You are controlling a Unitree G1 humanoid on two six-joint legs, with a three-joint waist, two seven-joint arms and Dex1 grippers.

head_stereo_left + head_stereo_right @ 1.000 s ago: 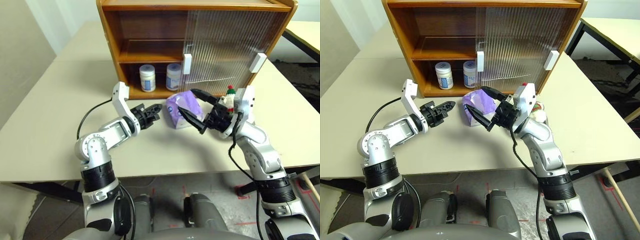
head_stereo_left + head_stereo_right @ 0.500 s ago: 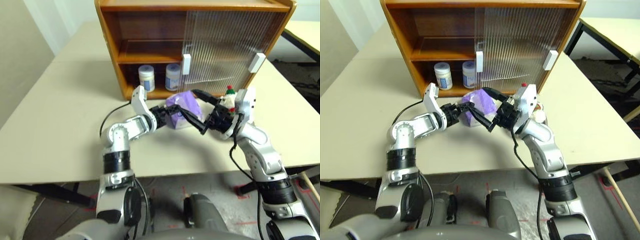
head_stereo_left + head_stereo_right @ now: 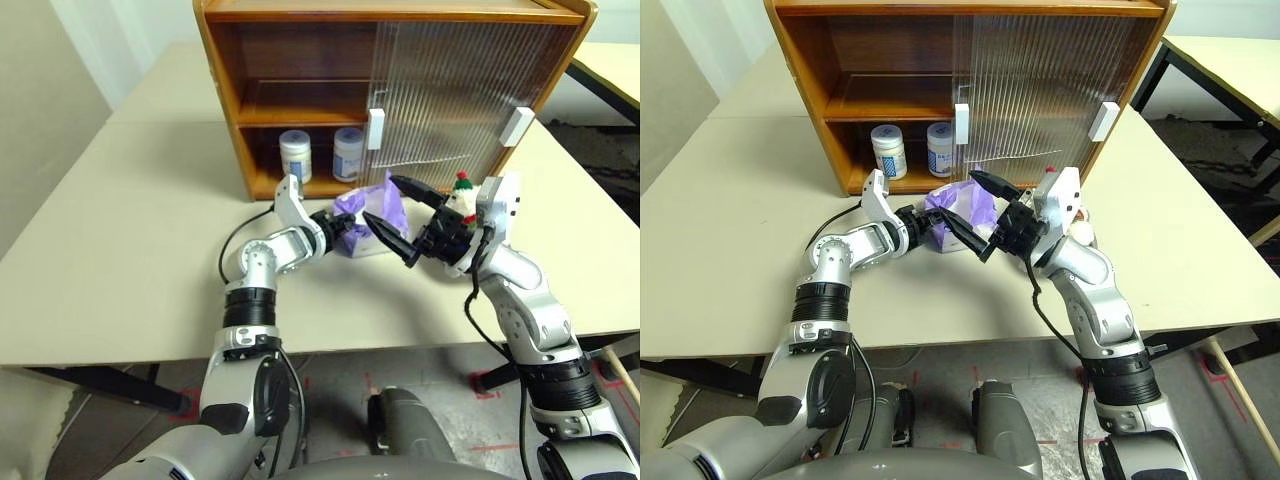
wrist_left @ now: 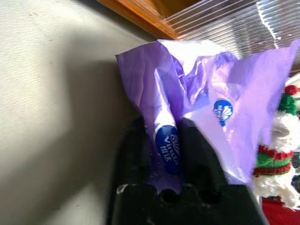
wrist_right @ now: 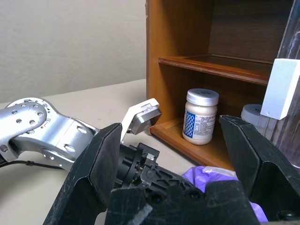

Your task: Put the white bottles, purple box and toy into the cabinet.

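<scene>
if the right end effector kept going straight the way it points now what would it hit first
Probably the left end effector gripping the soft lavender-purple box, which lie between and just beyond its open fingers. Past them stands a squat white lidded jar in the orange-brown wooden cabinet. Depth is unclear.

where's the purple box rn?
In the left eye view the purple box lies on the table, just in front of the cabinet's open lower shelf. The left gripper pinches its wrapper; the toy stands to its right.
</scene>
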